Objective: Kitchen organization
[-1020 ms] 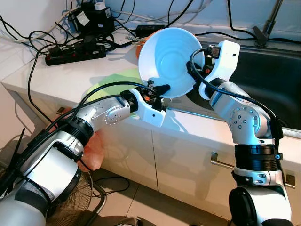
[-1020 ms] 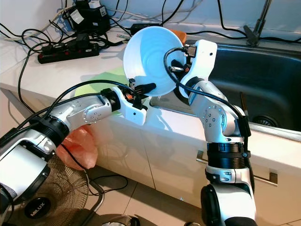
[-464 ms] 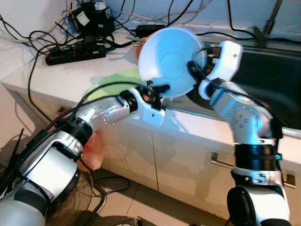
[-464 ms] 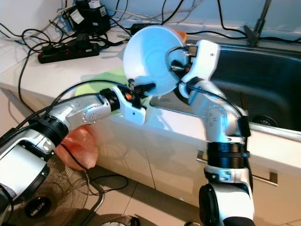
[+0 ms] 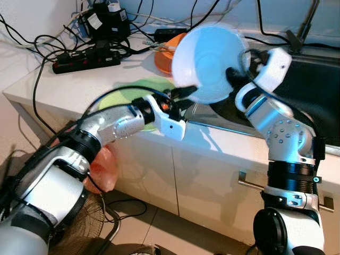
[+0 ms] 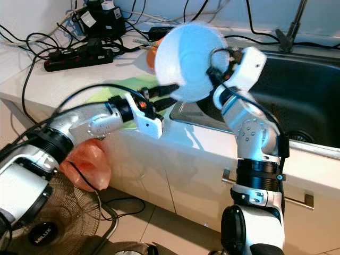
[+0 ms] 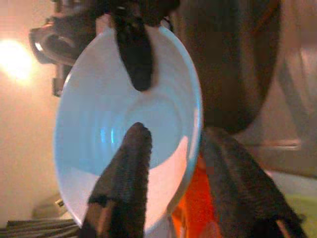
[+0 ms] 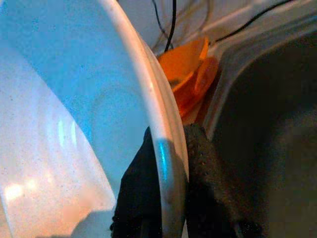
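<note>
The right hand (image 8: 166, 193) is clamped on the rim of the white bowl (image 5: 210, 64), held tilted above the sink (image 5: 303, 85) edge. The left hand (image 7: 171, 186), fingers apart around the bowl's rim, sits just beside the sink. Probably mid-transfer; next, lower the bowl steadily.

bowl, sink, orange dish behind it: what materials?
Bowl: pale blue, smooth and glossy, with a thin rim in the right gripper; likely plastic or melamine, though ceramic can't be ruled out. Sink: dark brushed metal with a bright folded edge, probably stainless steel. Orange dish: saturated, uniform colour with thin walls, so it looks like plastic.
</note>
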Tool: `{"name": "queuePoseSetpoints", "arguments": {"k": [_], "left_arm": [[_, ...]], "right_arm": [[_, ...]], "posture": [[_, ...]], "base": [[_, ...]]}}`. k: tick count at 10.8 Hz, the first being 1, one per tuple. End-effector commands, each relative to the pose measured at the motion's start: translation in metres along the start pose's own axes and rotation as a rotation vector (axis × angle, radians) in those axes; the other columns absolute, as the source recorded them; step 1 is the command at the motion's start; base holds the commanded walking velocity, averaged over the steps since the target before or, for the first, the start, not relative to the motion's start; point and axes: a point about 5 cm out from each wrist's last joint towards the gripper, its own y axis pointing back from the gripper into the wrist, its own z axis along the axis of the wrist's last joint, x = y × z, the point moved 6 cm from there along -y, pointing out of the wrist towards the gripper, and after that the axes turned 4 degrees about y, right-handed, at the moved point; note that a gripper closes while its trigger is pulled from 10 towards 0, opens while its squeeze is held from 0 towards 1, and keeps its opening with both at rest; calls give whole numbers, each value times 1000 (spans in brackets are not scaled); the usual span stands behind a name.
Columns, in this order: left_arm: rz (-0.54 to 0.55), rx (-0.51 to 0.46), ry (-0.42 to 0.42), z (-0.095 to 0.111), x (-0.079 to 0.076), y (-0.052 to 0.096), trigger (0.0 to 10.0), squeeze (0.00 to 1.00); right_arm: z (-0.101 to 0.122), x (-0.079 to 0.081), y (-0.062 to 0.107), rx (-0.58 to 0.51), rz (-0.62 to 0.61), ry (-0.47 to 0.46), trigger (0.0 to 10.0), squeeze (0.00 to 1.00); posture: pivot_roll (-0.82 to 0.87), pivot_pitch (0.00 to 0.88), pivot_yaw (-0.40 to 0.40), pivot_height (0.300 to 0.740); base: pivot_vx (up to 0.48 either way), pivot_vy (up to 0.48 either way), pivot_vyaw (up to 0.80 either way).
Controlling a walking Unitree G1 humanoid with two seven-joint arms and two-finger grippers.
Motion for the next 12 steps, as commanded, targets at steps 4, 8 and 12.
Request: {"name": "queuePoseSetpoints", "arguments": {"k": [4, 8, 12], "left_arm": [[268, -36, 126, 6, 52, 5, 10000, 1000], [370, 38, 333, -4, 58, 14, 10000, 1000], [319, 127, 914, -10, 30, -2, 10000, 1000]], "right_arm": [[-2, -54, 1, -25, -237, 26, 0, 0], [10, -124, 9, -75, -460, 192, 0, 0], [-1, -171, 12, 0, -540, 389, 0, 0]], "posture": [[122, 44, 101, 740], [136, 52, 102, 740], [146, 58, 108, 740]], "base": [[0, 0, 0], [0, 0, 0], [0, 0, 0]]}}
